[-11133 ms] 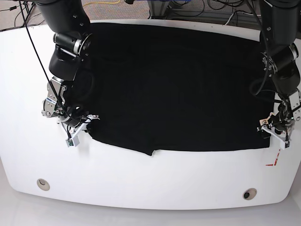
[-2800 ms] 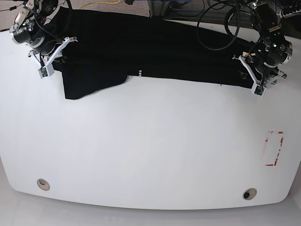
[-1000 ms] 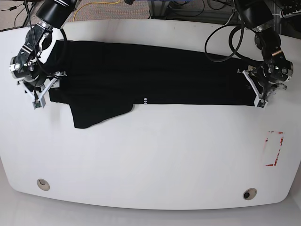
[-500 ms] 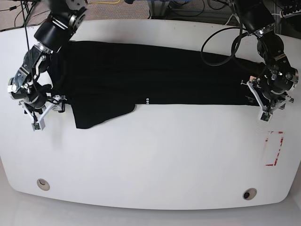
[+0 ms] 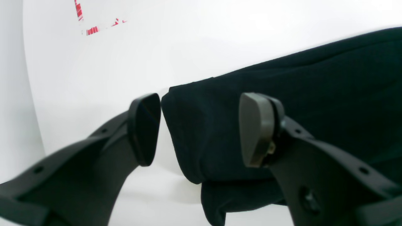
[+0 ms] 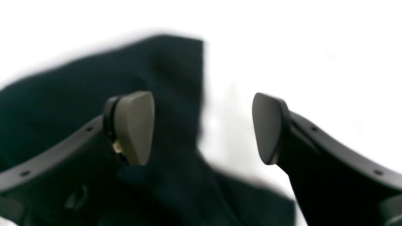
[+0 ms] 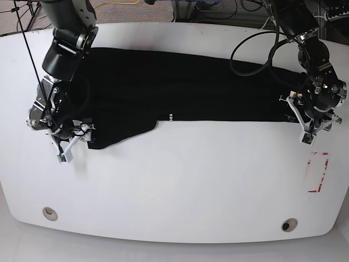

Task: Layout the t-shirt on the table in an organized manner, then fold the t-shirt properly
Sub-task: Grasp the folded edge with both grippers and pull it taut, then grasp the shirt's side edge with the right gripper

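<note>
T-shirt (image 7: pixel 185 87) folding is partly done, I think: the black cloth lies as a long band across the far half of the white worktop (image 7: pixel 180 185), with one sleeve flap hanging toward the near side on the base view's left.

Nearest to the wrist cameras are the fingers. The left gripper (image 5: pixel 198 128) has its two pads (image 5: pixel 146 127) spread apart around the shirt's end corner. Cloth sits between them, but they are not pinching it. The corner there looks doubled, with a second layer poking out underneath. The right gripper (image 6: pixel 204 127) is also spread wide. One pad is over the cloth and the other is over bare worktop. That picture is blurry, so I cannot tell if a pad touches the cloth. Neither hand holds anything.

Farther out, the red tape mark (image 7: pixel 318 172) sits near the left gripper's end. A tiny white label (image 7: pixel 170 116) shows on the near edge of the band.

To do this step well, I would go for the loose sleeve flap next and tuck it over the band so the near edge is straight. Pinch all the layers at a corner, not just the top one. Lift both ends evenly so the cloth does not twist or bunch.
</note>
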You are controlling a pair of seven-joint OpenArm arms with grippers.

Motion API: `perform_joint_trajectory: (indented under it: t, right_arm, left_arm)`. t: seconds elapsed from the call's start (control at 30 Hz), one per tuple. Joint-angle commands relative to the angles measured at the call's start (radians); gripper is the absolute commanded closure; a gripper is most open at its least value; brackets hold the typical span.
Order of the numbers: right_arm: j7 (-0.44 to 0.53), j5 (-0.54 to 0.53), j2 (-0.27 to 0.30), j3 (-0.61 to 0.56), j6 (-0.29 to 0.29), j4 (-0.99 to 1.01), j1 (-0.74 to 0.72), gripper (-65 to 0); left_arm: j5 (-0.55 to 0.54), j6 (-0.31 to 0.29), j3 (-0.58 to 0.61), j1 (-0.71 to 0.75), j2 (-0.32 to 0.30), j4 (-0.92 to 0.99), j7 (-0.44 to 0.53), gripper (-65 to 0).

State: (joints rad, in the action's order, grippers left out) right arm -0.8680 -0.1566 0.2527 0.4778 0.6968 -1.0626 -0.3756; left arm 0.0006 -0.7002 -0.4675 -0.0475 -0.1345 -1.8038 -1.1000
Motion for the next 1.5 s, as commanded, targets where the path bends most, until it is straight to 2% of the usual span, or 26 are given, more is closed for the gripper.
perform_joint_trajectory:
  t: [0.0,0.17,0.37,0.47,0.67,0.77,0.9,0.97,1.0,1.2,1.37,1.47]
  right_arm:
    - [0.053,-0.005,0.020,-0.020,0.001,0.035,-0.036,-46.8]
    - [0.103,-0.007,0.020,-0.064,0.001,0.123,-0.056,-46.8]
    - [0.105,-0.013,0.007,-0.106,0.001,0.129,-0.059,-46.8]
    - [0.105,-0.014,-0.022,-0.136,0.001,0.129,-0.058,-46.5]
    - [0.105,-0.011,-0.040,-0.144,0.001,0.129,-0.058,-45.7]
    - [0.105,-0.013,-0.042,-0.144,0.001,0.129,-0.058,-39.8]
    - [0.105,-0.008,-0.042,-0.144,0.001,0.129,-0.058,-19.0]
    - [0.105,-0.010,-0.042,-0.146,0.001,0.129,-0.058,-4.1]
    - [0.105,-0.011,-0.040,-0.147,0.001,0.129,-0.058,-0.6]
    - [0.065,-0.025,-0.042,-0.138,0.001,0.066,-0.058,0.0]
    - [-0.058,-0.151,-0.065,-0.139,0.001,-0.149,-0.003,0.0]
    - [-0.161,-0.272,-0.065,-0.143,0.001,-0.295,0.037,0.0]
  left_arm:
    - [-0.004,0.002,-0.003,-0.013,-0.014,-0.021,0.014,-37.2]
    - [-0.004,0.002,-0.003,-0.012,-0.014,-0.021,0.014,-37.2]
    - [-0.004,0.002,-0.003,-0.012,-0.014,-0.021,0.014,-37.2]
    - [-0.003,0.002,-0.003,-0.012,-0.014,-0.021,0.014,-37.2]
    - [-0.003,0.002,-0.003,-0.012,-0.014,-0.021,0.014,-37.2]
    - [-0.001,0.002,-0.003,-0.012,-0.014,-0.021,0.014,-37.2]
    - [-0.001,0.002,-0.003,-0.012,-0.014,-0.020,0.014,-37.2]
    - [0.000,0.002,-0.003,-0.012,-0.014,-0.020,0.014,-37.2]
    - [0.000,0.002,-0.003,-0.012,-0.014,-0.020,0.014,-37.2]
    - [0.000,0.002,-0.003,-0.013,-0.012,-0.015,0.016,-37.2]
    - [0.002,0.002,-0.003,-0.013,-0.011,-0.014,0.016,-37.2]
    - [0.002,0.002,-0.003,-0.013,-0.011,-0.014,0.017,-37.2]
